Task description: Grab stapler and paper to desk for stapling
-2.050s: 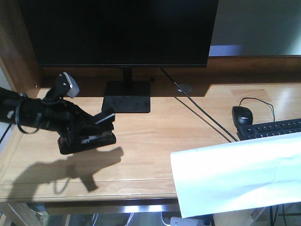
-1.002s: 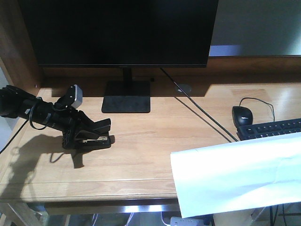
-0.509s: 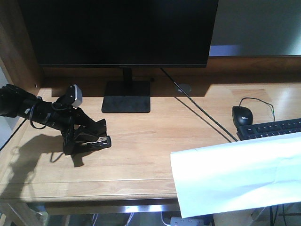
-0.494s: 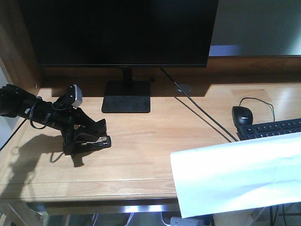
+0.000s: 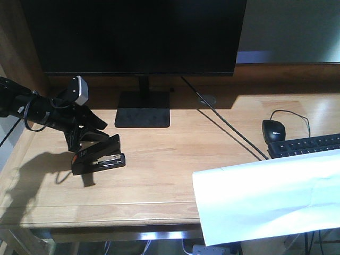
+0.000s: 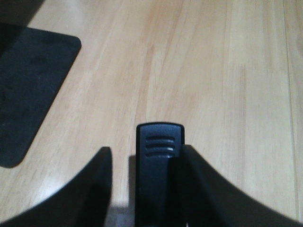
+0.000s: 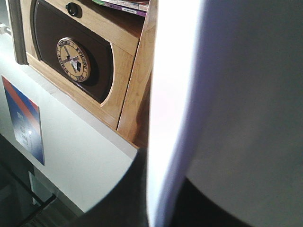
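The black stapler (image 5: pixel 99 158) lies on the light-brown wooden desk (image 5: pixel 175 154), left of the middle. My left gripper (image 5: pixel 84 135) stands open just behind and above its rear end. In the left wrist view the stapler (image 6: pixel 158 175) sits between the spread fingers of that gripper (image 6: pixel 146 152), with a gap on the left side. The large white paper (image 5: pixel 271 196) hangs over the desk's front right corner. My right gripper (image 7: pixel 168 189) is shut on the paper (image 7: pixel 236 94) by its edge; that gripper is outside the front view.
A black monitor (image 5: pixel 138 34) on a flat stand (image 5: pixel 142 109) fills the back. A cable (image 5: pixel 228 127) runs diagonally toward the keyboard (image 5: pixel 305 144) and black mouse (image 5: pixel 274 130) at right. The right wrist view shows a wooden shelf unit (image 7: pixel 128 38).
The left gripper lowered the stapler onto the desk, let it go, and drew back up and to the left. The paper and right arm have not moved.
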Motion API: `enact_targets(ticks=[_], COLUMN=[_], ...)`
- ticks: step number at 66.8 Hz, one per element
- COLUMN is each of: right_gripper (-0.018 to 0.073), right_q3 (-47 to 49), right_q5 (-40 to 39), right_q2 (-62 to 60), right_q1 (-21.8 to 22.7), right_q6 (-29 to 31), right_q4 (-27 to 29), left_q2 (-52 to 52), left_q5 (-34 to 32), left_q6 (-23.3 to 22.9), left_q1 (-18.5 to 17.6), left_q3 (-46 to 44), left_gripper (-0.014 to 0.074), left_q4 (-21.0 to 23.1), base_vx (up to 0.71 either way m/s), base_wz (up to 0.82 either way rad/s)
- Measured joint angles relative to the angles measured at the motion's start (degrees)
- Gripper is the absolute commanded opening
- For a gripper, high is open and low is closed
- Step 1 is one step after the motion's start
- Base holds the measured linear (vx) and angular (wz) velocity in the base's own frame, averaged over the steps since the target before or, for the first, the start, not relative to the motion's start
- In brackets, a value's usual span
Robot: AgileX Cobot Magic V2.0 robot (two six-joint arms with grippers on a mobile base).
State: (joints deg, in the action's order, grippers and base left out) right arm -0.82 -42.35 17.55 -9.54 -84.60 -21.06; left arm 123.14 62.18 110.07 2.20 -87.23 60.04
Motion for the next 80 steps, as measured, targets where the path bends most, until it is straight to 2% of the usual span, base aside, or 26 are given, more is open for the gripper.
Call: enact_targets(ticks=[11, 27, 80], right_gripper=[-0.0005, -0.0005, -0.0005], right_q3=[0.0, 0.0, 0.0], right_q5=[0.0, 0.0, 0.0], right_q2=[0.0, 0.0, 0.0], right_q1=[0.0, 0.0, 0.0], right_q6=[0.0, 0.0, 0.0], right_q4=[0.0, 0.0, 0.0], left_q2=[0.0, 0.0, 0.0], left_q5=[-0.1, -1.2, -1.6], left_q6=[0.0, -0.1, -1.3], left_q1=[-1.1, -3.2, -3.2], left_q3=[0.0, 0.0, 0.0], left_gripper=[-0.0010, -0.0008, -0.0007], left_q4=[-2.4, -3.6, -3.9], base_vx=[0.00, 0.00, 0.00], base_wz=[0.00, 0.00, 0.00])
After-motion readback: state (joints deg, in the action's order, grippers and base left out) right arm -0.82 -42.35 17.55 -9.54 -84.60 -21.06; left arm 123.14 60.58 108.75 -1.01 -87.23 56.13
